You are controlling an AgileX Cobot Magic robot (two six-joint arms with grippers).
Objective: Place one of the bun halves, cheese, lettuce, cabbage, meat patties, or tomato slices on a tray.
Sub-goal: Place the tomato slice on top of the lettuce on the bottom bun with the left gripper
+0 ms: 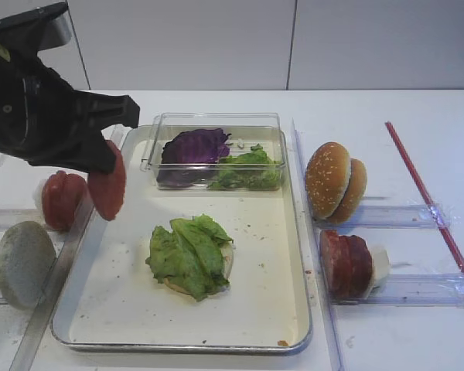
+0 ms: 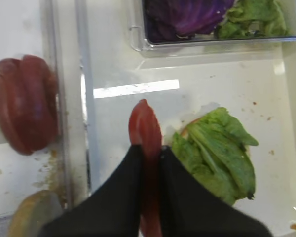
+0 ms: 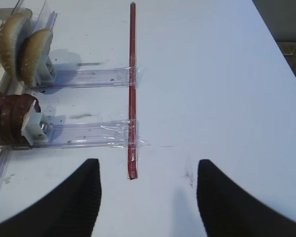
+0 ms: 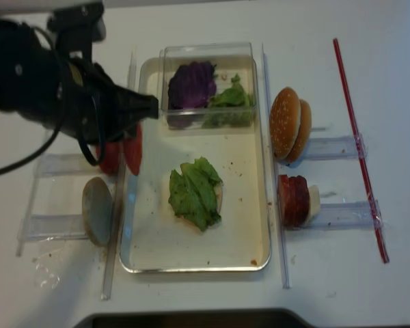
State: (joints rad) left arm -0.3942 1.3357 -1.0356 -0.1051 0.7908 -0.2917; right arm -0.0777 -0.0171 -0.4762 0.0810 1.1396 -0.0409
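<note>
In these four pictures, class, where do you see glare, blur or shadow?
Left wrist view: a bright glare bar on the tray, and the fingers are blurred. Right wrist view: soft shadows beside the bun halves. Realsense view: dimmer and darker overall.

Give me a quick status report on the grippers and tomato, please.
Left gripper shut on tomato slice, above tray edge. Right gripper open, idle. Lettuce already on tray.

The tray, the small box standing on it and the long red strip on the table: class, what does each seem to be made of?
The tray: probably metal, with a silvery, reflective rim around a cream, crumb-speckled base.
The small box: clear, glossy plastic, since the purple cabbage and the lettuce show through its walls.
The red strip: thin, straight and slightly shiny, perhaps plastic or tape; its material stays uncertain.
</note>
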